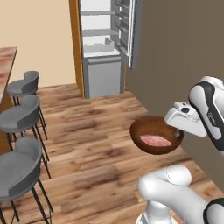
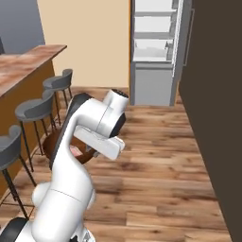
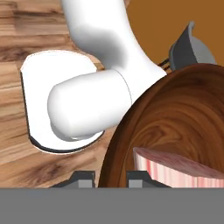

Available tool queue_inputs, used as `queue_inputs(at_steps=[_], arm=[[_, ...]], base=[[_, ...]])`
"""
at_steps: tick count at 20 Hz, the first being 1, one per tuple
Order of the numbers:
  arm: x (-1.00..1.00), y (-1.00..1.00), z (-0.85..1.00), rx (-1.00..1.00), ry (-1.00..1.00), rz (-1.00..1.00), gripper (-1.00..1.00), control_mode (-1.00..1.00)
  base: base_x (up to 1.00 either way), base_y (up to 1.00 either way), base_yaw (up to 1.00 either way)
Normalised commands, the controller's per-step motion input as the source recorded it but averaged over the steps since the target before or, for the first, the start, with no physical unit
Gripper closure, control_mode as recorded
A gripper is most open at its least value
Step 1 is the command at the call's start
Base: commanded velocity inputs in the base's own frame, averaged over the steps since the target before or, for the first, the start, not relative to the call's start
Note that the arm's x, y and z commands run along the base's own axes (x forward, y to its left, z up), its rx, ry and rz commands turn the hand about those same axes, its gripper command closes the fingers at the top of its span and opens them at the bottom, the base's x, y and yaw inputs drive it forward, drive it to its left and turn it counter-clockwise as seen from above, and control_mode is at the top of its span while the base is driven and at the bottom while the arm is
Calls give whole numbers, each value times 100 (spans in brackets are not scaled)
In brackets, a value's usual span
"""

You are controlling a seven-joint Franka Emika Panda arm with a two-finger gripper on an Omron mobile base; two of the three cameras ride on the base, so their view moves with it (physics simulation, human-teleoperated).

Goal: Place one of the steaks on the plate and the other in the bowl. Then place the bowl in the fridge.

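The dark brown wooden bowl (image 1: 156,134) is held up in the air above the wooden floor, tilted a little, with a pale pink steak (image 1: 154,140) lying inside, while the grey fridge (image 1: 105,43) stands open far behind.

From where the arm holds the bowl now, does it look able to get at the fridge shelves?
Probably not yet. The tool is shut on the bowl rim, steak inside, held over open floor. The fridge stands open well ahead with nothing between; the base likely must drive closer first.
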Motion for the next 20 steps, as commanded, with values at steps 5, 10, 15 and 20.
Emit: queue_inputs(at_steps=[5, 10, 15, 20], arm=[[0, 0, 0, 0, 0, 0, 100, 100], [0, 0, 0, 0, 0, 0, 100, 100], [0, 0, 0, 0, 0, 0, 100, 100], [0, 0, 0, 0, 0, 0, 100, 100]], base=[[100, 11, 0], [100, 0, 0], [100, 0, 0], [100, 0, -2]])
